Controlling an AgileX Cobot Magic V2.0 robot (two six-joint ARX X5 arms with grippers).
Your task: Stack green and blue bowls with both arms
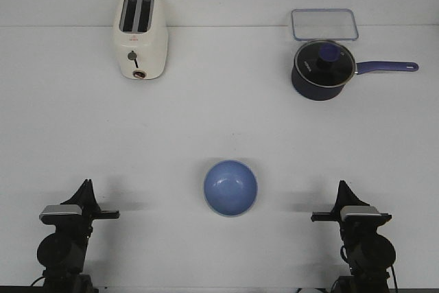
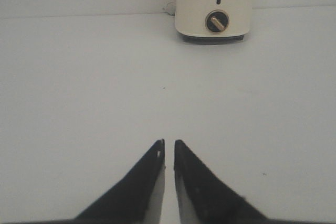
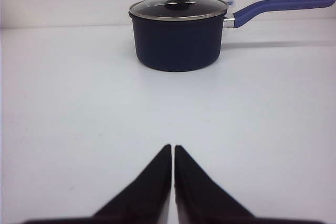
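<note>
The periwinkle blue bowl (image 1: pixel 230 187) sits upright on the white table, near the front and midway between the arms. The green bowl does not show in any view. My left gripper (image 1: pixel 86 184) rests at the front left, well left of the bowl; in the left wrist view (image 2: pixel 169 141) its fingers are nearly together with nothing between them. My right gripper (image 1: pixel 341 186) rests at the front right, well right of the bowl; in the right wrist view (image 3: pixel 172 146) its fingers are closed and empty.
A cream toaster (image 1: pixel 140 36) stands at the back left, also in the left wrist view (image 2: pixel 214 4). A dark-blue lidded saucepan (image 1: pixel 322 70) with its handle pointing right stands at the back right, also in the right wrist view (image 3: pixel 178 32). A clear rectangular lid (image 1: pixel 324 24) lies behind it.
</note>
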